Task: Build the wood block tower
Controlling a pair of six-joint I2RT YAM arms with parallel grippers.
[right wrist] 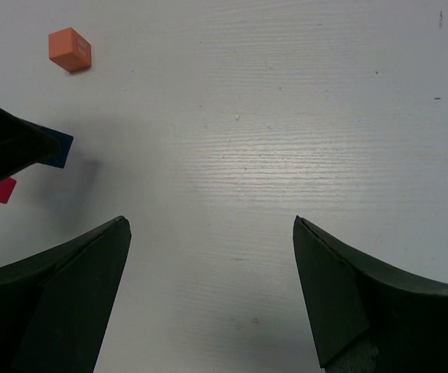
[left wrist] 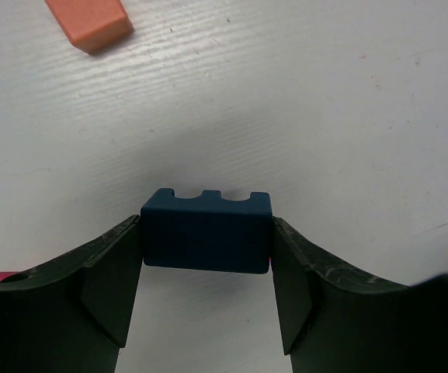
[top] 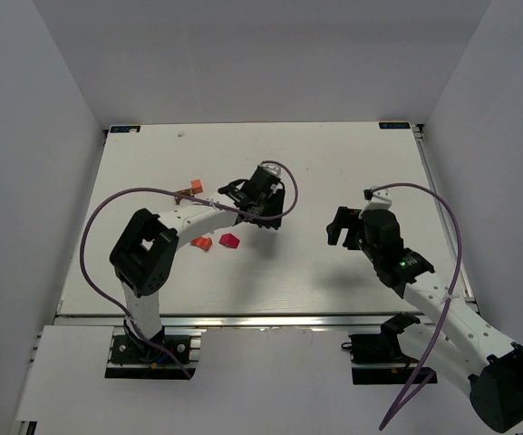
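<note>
**White surface, tower unbuilt**

Top: walled white surface [top: 334,163]; no tower stands yet. A red block [top: 230,240] and an orange block [top: 201,243] lie loose near the left claw [top: 263,207].
Left wrist: claw clenched on the blue block [left wrist: 206,231], likely for stacking.
Right wrist: right claw [right wrist: 210,225] spread, empty, keeping clear.

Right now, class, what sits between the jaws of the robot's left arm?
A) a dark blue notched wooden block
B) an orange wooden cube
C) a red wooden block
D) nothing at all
A: in the left wrist view the jaws press on both ends of the dark blue notched wooden block, while the flat orange wooden block lies apart on the white table.
</note>
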